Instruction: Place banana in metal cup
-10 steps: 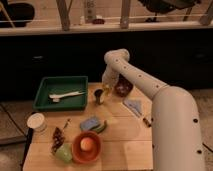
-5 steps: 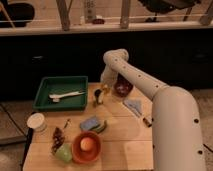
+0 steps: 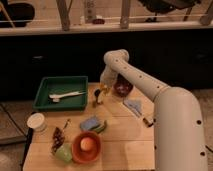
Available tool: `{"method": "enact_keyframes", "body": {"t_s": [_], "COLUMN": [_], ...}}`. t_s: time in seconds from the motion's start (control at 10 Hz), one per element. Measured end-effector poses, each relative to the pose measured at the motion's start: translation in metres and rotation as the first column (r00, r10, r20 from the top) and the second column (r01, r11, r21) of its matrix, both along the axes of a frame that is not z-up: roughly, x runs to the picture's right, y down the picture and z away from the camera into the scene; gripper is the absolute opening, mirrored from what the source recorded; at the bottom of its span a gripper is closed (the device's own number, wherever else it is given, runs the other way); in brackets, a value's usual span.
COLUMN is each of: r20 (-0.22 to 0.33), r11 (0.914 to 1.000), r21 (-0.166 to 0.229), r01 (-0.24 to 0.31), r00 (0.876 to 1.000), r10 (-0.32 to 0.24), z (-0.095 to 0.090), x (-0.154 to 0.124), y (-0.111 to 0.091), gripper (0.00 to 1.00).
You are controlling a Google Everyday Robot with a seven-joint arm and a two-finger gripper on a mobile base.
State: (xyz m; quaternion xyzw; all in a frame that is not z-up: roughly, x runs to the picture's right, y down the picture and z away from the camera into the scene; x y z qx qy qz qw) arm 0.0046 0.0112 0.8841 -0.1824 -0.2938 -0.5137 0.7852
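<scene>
Bulky white dotted arm (image 3: 150, 91), gripper (image 3: 100, 93) over the table (image 3: 125, 137)

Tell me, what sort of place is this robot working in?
Likely a lab or test area: a wooden table with a green tray and orange bowl, a dark counter behind. The gripper hangs over the table's far side.

I have the gripper (image 3: 102, 88) low over the far middle of the wooden table (image 3: 127, 145), between the green tray (image 3: 45, 97) and the dark red bowl (image 3: 123, 89), with its own yellow fingers (image 3: 98, 93) right at its tip and the metal cup (image 3: 98, 101) just below it.
</scene>
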Motion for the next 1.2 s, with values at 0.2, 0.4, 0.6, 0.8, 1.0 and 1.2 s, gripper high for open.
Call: {"method": "enact_keyframes", "body": {"t_s": [0.2, 0.4, 0.6, 0.8, 1.0, 1.2], "r20": [0.004, 0.007, 0.013, 0.02, 0.026, 0.028], "r11": [1.0, 0.9999, 0.9997, 0.9995, 0.9995, 0.9994], "r21": [0.004, 0.011, 0.023, 0.032, 0.033, 0.033], "r01": [-0.006, -0.009, -0.007, -0.004, -0.003, -0.005], "r00": [1.0, 1.0, 1.0, 1.0, 1.0, 1.0], "r10": [0.006, 0.009, 0.007, 0.004, 0.002, 0.004], "z": [-0.001, -0.003, -0.003, -0.002, 0.0, -0.001], "x": [-0.001, -0.002, -0.004, -0.007, -0.009, -0.008], "y": [-0.001, -0.003, -0.008, -0.013, -0.016, -0.016], "gripper": [0.79, 0.8, 0.8, 0.8, 0.8, 0.8]}}
